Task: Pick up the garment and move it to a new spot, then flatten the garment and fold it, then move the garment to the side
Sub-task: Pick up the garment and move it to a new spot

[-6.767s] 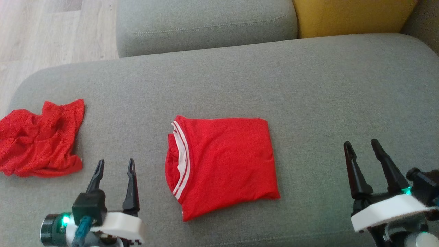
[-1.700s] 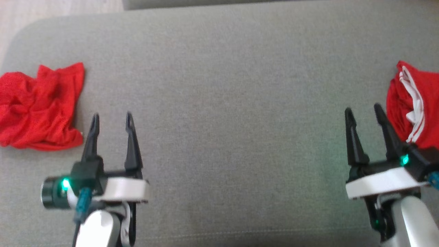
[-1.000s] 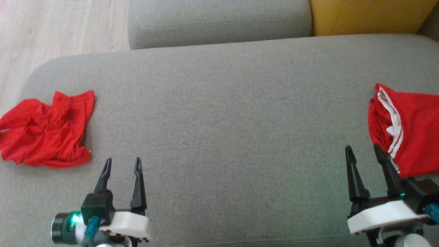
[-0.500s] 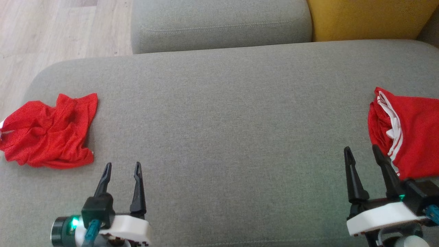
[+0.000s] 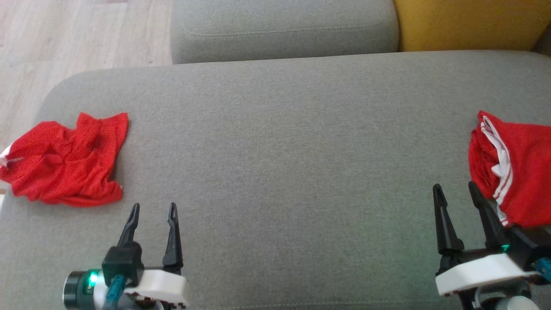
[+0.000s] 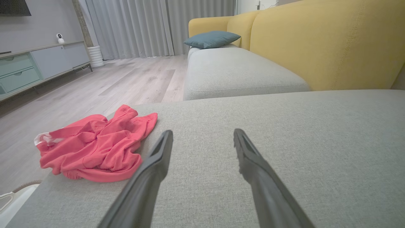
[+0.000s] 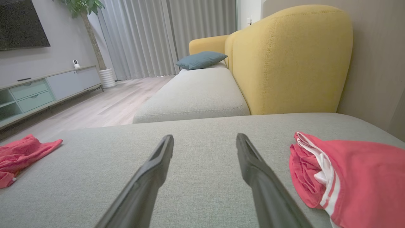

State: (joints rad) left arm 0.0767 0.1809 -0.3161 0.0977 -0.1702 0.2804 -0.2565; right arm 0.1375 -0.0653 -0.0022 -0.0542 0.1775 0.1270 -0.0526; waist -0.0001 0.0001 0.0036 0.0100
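Jaws on your left gripper (image 5: 153,206) and right gripper (image 5: 454,186) stood wide open, empty, above the grey cushion (image 5: 280,150). Your folded garment (image 5: 523,172) lay just beside the right one, possibly touching it.

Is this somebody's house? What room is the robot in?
Most likely a home living room: a yellow sofa with grey seats and a teal pillow, a dark TV on the wall above a low cabinet, and long grey curtains.

On the cushion (image 5: 280,150), folded garment (image 5: 523,172) at right edge, crumpled cloth (image 5: 64,168) far left
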